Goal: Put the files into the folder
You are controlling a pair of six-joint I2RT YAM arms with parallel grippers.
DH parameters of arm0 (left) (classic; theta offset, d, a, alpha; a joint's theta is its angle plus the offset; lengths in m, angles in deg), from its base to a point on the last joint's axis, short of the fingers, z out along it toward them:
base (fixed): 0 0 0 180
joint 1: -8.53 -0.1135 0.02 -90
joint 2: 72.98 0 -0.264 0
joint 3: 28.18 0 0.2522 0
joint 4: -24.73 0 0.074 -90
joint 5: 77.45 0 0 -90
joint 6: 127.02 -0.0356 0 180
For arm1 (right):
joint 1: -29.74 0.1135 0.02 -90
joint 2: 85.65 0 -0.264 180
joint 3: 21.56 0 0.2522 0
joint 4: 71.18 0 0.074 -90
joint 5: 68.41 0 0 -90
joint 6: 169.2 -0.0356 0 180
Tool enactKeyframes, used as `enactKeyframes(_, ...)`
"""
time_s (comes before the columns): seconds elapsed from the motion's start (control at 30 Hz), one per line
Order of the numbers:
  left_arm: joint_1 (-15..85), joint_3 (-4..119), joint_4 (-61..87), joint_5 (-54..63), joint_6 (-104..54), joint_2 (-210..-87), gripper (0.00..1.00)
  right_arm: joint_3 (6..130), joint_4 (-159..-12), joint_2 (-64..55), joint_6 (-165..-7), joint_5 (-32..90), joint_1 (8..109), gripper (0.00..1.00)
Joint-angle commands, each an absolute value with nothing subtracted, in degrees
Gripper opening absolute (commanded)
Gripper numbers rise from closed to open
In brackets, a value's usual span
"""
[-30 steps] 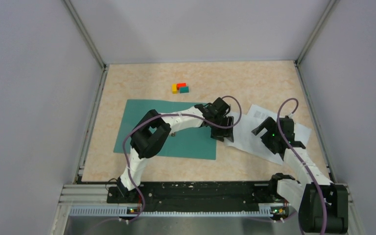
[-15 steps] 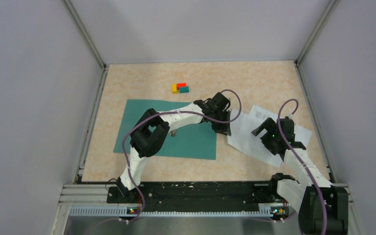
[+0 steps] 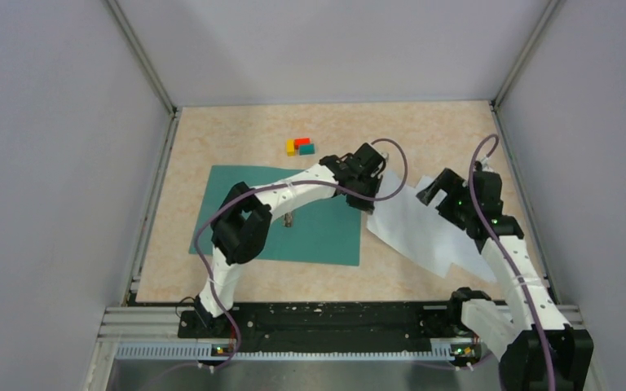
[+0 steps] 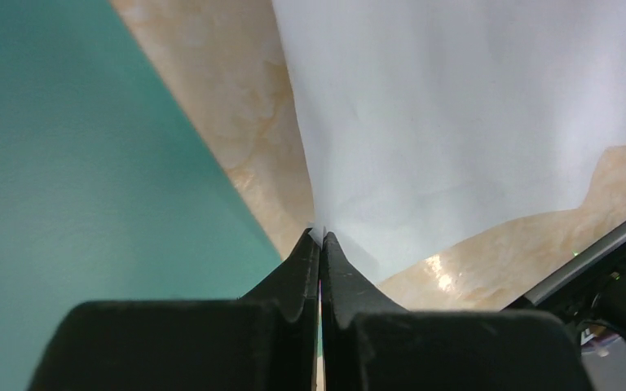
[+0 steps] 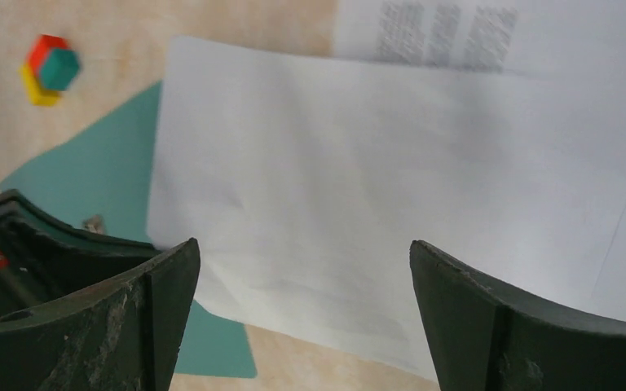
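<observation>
From above: the left tool (image 3: 371, 202) sits at the right edge of the folder (image 3: 310, 236), and its own wrist hides just where it meets the files (image 3: 424, 232). A small clip (image 3: 288, 220) on the folder peeks out beside the arm. The right tool (image 3: 447, 198) hovers over the far part of the sheets, covering their far corner. Coloured blocks (image 3: 300, 147) sit close together on the far worktop (image 3: 236, 138). Against half a second ago, the paper's left edge has been drawn nearer the folder, and the right arm has reached further back.

Left wrist view, and there's the answer: the fingers are pressed together with a corner of the top sheet (image 4: 456, 122) pinched between them, the paper rising away from the tips. The folder lies to the left with bare worktop between, and the sheet's far edge runs out of frame.

Right wrist view: its fingers stand wide apart, gripping nothing, hanging above the white paper. A sheet behind carries columns of small print, too blurred to read. The left arm is cut off at the lower left corner.
</observation>
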State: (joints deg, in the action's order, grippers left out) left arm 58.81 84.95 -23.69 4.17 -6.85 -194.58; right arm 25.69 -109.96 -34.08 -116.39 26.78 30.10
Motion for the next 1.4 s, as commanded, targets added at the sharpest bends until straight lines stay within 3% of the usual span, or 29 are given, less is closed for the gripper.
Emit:
enactKeyframes(0.0,58.8,86.0,-27.85,11.42,-20.88,-181.6,0.0,35.99,-102.56,-32.79,-109.42,37.46,31.63,0.99)
enactKeyframes(0.27,58.8,74.88,-26.6,17.86,-39.97,-159.33,0.0,44.01,-76.15,-27.63,-104.41,64.36,31.85,0.99)
enactKeyframes(0.53,58.8,66.34,-22.11,17.31,-47.44,-139.17,0.0,49.9,-58.88,-22.55,-105.82,79.94,32.83,0.99)
enactKeyframes(0.97,58.47,78.6,-33.75,13.97,-49.7,-138.24,0.0,54.97,-60.89,-18.56,-103.18,92.05,40.96,0.98)
enactKeyframes(1.13,58.02,79.19,-32.61,12.9,-49.86,-137.07,0.0,56.87,-73.7,-17.52,-94.81,91.13,42.25,0.83)
enactKeyframes(1.37,57.34,80.11,-31.63,14.81,-47.05,-139.23,0.0,57.5,-82.24,-18.22,-90.72,83.19,47.12,0.38)
